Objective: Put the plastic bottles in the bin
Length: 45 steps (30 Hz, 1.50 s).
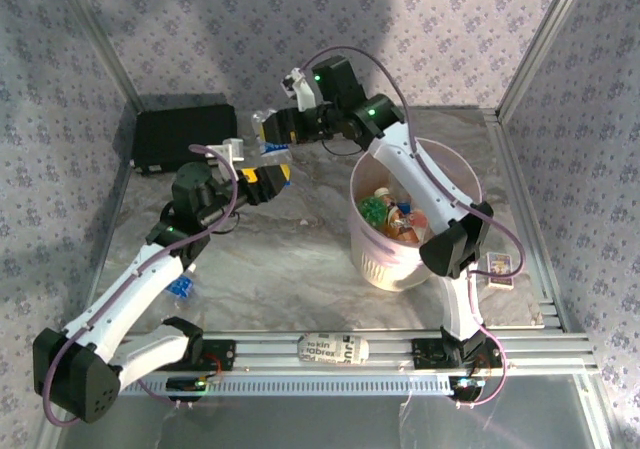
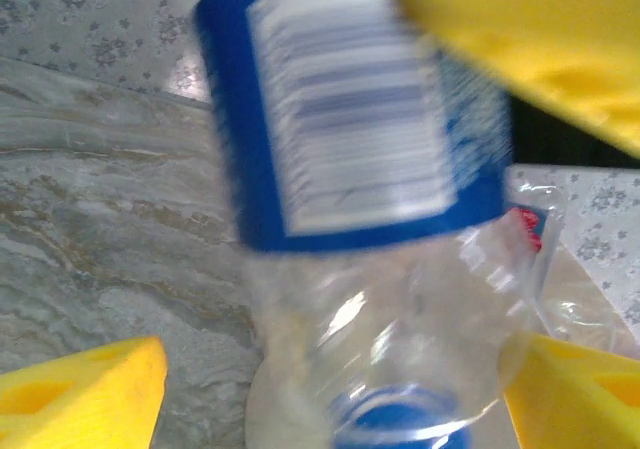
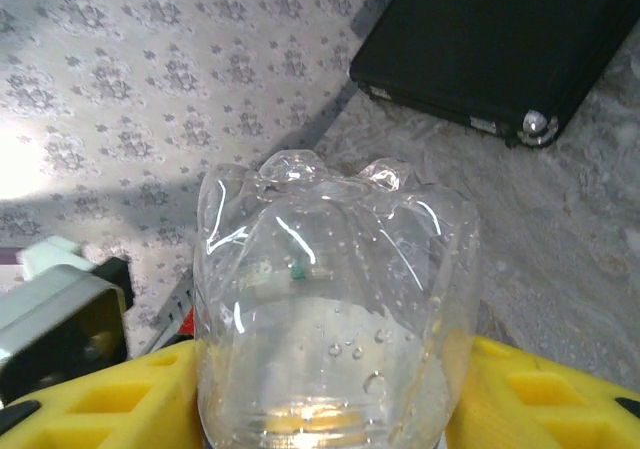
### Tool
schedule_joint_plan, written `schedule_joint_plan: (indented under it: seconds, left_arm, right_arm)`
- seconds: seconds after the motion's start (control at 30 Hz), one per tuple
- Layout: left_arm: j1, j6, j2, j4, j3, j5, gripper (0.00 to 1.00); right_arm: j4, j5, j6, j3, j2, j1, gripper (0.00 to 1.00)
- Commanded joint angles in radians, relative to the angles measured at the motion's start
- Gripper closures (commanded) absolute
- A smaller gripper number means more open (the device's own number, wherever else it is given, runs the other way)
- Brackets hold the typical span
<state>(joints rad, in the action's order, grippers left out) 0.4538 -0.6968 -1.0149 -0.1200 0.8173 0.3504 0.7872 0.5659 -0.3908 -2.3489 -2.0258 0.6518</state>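
A clear plastic bottle (image 1: 274,147) with a blue label and blue cap hangs in the air between my two grippers, left of the bin. My right gripper (image 1: 273,127) reaches over from the right and is shut on its clear bottom end (image 3: 330,299), a yellow finger pressed on each side (image 3: 325,399). My left gripper (image 1: 270,176) stands open around the cap end (image 2: 400,419), its left finger (image 2: 100,394) well off the plastic. The pale pink bin (image 1: 368,254) stands at the right with several bottles inside. Something small and blue (image 1: 182,287) lies beside my left arm.
A flat black case (image 1: 185,134) lies at the back left, close behind the grippers (image 3: 490,49). A small card (image 1: 500,267) sits right of the bin. A printed strip (image 1: 335,349) lies on the front rail. Patterned walls close in the back and sides.
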Motion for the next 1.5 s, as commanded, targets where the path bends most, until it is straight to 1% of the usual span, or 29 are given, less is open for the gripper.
schedule_joint_plan:
  seconds: [0.0, 0.1, 0.17, 0.27, 0.37, 0.47, 0.53, 0.63, 0.77, 0.87, 0.97, 1.13, 1.2, 1.3, 1.37, 1.47]
  left_arm:
    - [0.004, 0.035, 0.045, 0.043, 0.017, -0.030, 0.12]
    - [0.002, 0.039, 0.071, 0.086, 0.014, -0.052, 0.12]
    - [-0.006, 0.047, 0.088, 0.136, 0.014, -0.067, 0.12]
    - [-0.031, 0.073, 0.107, 0.289, 0.033, -0.107, 0.13]
    - [-0.082, 0.079, 0.110, 0.466, 0.053, -0.171, 0.15]
    - [-0.109, 0.103, 0.104, 0.617, 0.071, -0.267, 0.17]
    - [-0.122, 0.115, 0.081, 0.714, 0.090, -0.328, 0.16]
    - [-0.134, 0.114, 0.038, 0.822, 0.108, -0.379, 0.14]
    - [-0.136, 0.125, -0.013, 0.896, 0.126, -0.409, 0.13]
    - [-0.138, 0.128, -0.026, 0.954, 0.140, -0.444, 0.12]
    - [-0.156, 0.115, -0.014, 0.990, 0.129, -0.457, 0.12]
    - [-0.213, 0.093, -0.005, 1.000, 0.093, -0.351, 0.11]
    - [-0.224, 0.088, -0.001, 1.016, 0.086, -0.345, 0.10]
    - [-0.244, 0.069, 0.022, 1.035, 0.071, -0.347, 0.08]
    - [-0.261, 0.056, 0.035, 1.051, 0.060, -0.352, 0.06]
    - [-0.279, 0.032, 0.042, 1.078, 0.042, -0.373, 0.02]
  right_arm:
    - [0.020, 0.026, 0.030, -0.098, -0.001, -0.036, 0.43]
    - [0.059, 0.010, 0.053, -0.140, 0.018, -0.067, 0.43]
    - [0.085, -0.013, 0.071, -0.139, 0.053, -0.095, 0.43]
    - [0.148, -0.057, 0.094, -0.119, 0.137, -0.146, 0.44]
    - [0.208, -0.072, 0.114, -0.062, 0.248, -0.211, 0.45]
    - [0.227, -0.019, 0.103, 0.021, 0.357, -0.323, 0.46]
    - [0.272, -0.013, 0.115, 0.064, 0.417, -0.381, 0.46]
    - [0.344, -0.036, 0.146, 0.134, 0.489, -0.424, 0.46]
    - [0.384, -0.011, 0.210, 0.241, 0.543, -0.475, 0.48]
    - [0.443, -0.076, 0.274, 0.289, 0.562, -0.469, 0.48]
    - [0.467, -0.175, 0.294, 0.376, 0.595, -0.437, 0.46]
    - [0.485, -0.280, 0.322, 0.479, 0.613, -0.373, 0.47]
    - [0.489, -0.313, 0.324, 0.503, 0.618, -0.341, 0.47]
    - [0.481, -0.322, 0.319, 0.538, 0.631, -0.314, 0.47]
    - [0.472, -0.316, 0.316, 0.564, 0.637, -0.312, 0.46]
    - [0.469, -0.315, 0.317, 0.588, 0.642, -0.312, 0.43]
